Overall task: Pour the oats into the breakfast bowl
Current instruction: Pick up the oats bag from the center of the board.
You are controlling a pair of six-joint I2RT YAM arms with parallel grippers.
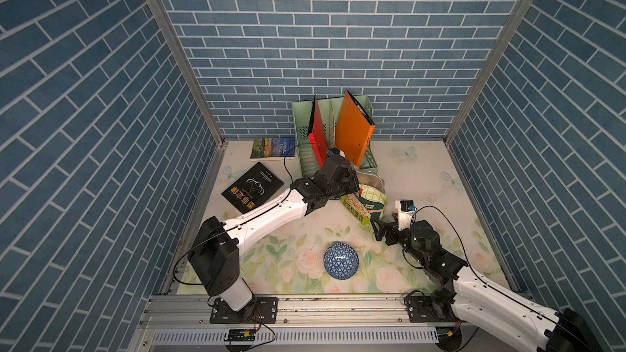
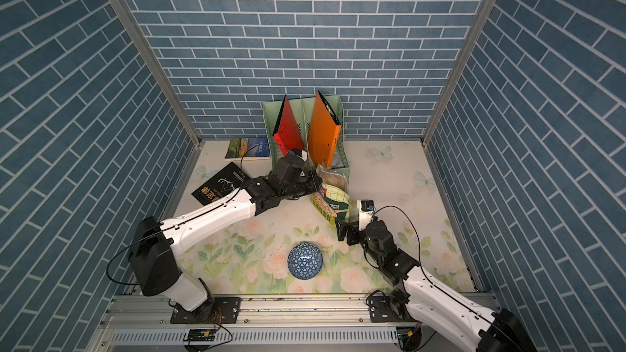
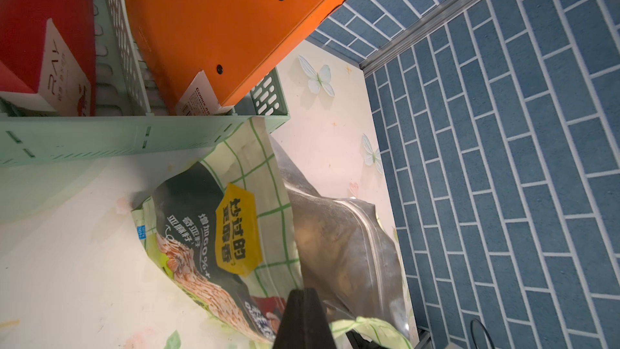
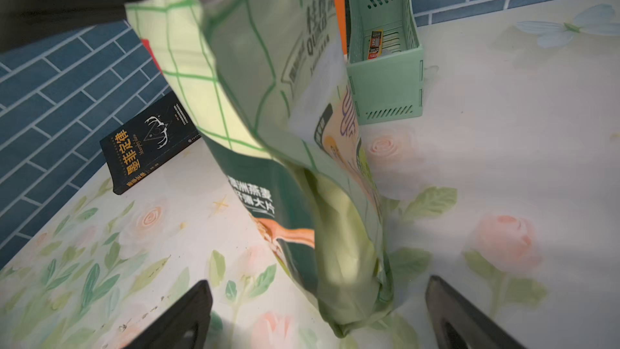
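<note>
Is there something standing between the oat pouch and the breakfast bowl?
Nothing visible: bare table lies between the pouch and the bowl. The open right hand hangs just beside that path. The bowl is upright.

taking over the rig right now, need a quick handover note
Left hand: shut on the top edge of the oats pouch, which stands on the table by the file rack, mouth open.
Right hand: open, fingers either side of the pouch's lower edge, not gripping.
Breakfast bowl: near the front, apart from the pouch, upright, its patterned inside showing.
Done: pouch gripped. Left: carry the pouch over, pour.
</note>
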